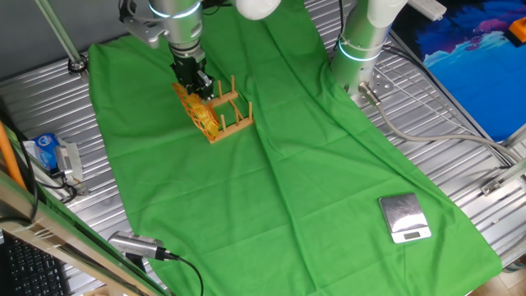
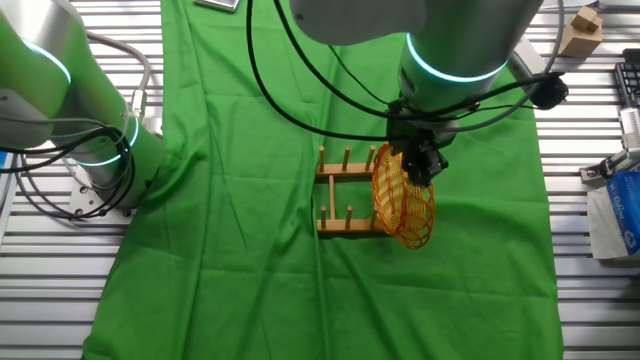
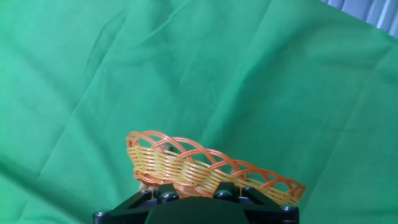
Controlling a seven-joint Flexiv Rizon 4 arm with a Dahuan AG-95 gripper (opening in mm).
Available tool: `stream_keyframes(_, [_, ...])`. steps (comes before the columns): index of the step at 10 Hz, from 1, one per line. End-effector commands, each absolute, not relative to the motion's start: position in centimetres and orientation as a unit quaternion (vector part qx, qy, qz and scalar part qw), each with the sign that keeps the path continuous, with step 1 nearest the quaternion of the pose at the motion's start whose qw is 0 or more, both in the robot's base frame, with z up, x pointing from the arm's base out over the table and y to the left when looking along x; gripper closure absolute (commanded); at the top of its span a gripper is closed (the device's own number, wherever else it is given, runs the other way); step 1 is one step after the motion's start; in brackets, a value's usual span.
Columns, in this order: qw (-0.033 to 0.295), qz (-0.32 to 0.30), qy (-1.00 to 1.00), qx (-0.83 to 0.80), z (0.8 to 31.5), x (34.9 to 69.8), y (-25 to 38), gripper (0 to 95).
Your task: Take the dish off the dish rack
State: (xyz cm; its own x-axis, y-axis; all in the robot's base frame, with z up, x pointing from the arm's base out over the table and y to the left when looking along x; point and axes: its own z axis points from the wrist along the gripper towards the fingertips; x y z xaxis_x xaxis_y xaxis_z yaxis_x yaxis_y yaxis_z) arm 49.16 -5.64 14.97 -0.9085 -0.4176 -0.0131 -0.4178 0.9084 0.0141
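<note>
The dish (image 1: pixel 197 113) is a yellow wicker oval with orange-red streaks, standing on edge at the left end of the dish rack (image 1: pixel 231 113). My gripper (image 1: pixel 198 84) comes down from above and is shut on the dish's upper rim. In the other fixed view the dish (image 2: pixel 404 203) hangs at the right end of the wooden rack (image 2: pixel 343 195), under the gripper (image 2: pixel 419 163). Whether it still touches the pegs I cannot tell. The hand view shows the dish (image 3: pixel 186 165) held in the gripper (image 3: pixel 194 194) over green cloth, with the rack out of view.
A green cloth (image 1: pixel 288 181) covers the metal table. A square silver scale (image 1: pixel 404 218) lies at the front right. A second arm's base (image 1: pixel 362 49) stands at the back right. A blue carton (image 1: pixel 45 152) sits at the left edge.
</note>
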Motion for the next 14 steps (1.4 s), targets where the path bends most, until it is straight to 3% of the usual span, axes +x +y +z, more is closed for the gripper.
stream_keyframes(1, [0.005,0.008,0.976,-0.217,14.83,49.26,-5.73,19.0])
stream_keyframes(7, [0.003,0.003,0.974,-0.227,14.61,49.01,-5.87,19.0])
stream_keyframes(8, [0.003,0.004,0.972,-0.236,14.66,48.94,-5.93,38.0])
stream_keyframes(14, [-0.016,0.009,0.951,-0.307,15.12,48.39,-5.99,38.0])
